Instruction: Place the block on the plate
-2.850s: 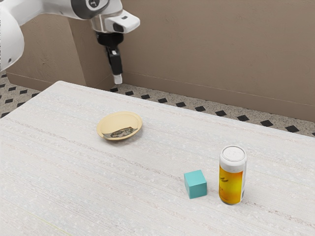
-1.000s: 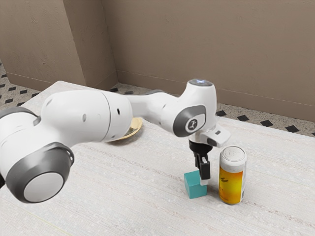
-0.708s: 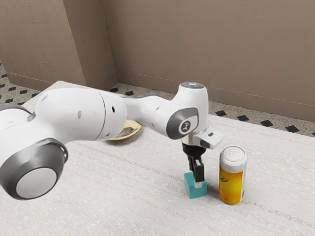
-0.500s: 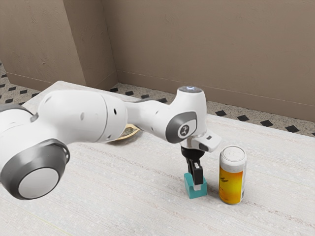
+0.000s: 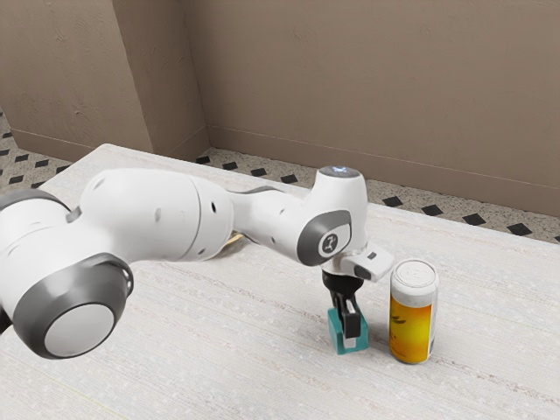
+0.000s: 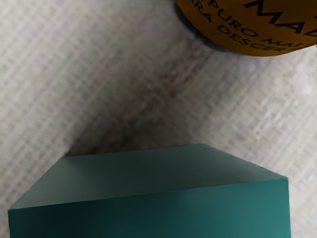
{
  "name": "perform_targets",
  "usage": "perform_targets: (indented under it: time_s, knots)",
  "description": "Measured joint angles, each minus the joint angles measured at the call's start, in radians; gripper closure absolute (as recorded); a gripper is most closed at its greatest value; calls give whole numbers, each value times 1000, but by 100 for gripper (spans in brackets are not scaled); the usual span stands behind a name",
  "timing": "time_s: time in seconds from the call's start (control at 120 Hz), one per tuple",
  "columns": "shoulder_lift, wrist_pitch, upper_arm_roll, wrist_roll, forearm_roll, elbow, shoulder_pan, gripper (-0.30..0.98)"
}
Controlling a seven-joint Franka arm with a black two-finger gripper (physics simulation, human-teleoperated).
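My gripper (image 5: 348,336) is low at the teal block (image 5: 361,339), overlapping its front and top; whether it grips the block cannot be told. The block rests on the table, just to the exterior view's left of the can. In the wrist view the block (image 6: 158,213) is large and close beneath my hand. A thin part of the yellowish plate's rim (image 5: 234,239) peeks out from behind the arm, which hides the rest.
An orange and white can (image 5: 413,315) stands upright close beside the block and hand; its lower part, a can side with dark lettering (image 6: 257,29), is near the block in the wrist view. The pale table (image 5: 236,350) extends around them.
My hand swung from beyond the plate over to the block, then shifted toward the exterior view's left and sank lower around it. The arm now covers most of the plate. Block and can stayed put.
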Motion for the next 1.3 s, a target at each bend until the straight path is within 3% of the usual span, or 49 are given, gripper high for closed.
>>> perform_targets:
  time_s: [0.117,0.425,0.8,1.3]
  knots:
    - [-1,3,0,-3,-1,-6,1,30]
    - [-16,9,1,-14,3,-21,2,35]
    - [-172,-18,24,-18,16,-61,15,33]
    - [-226,-112,313,62,10,-60,83,33]
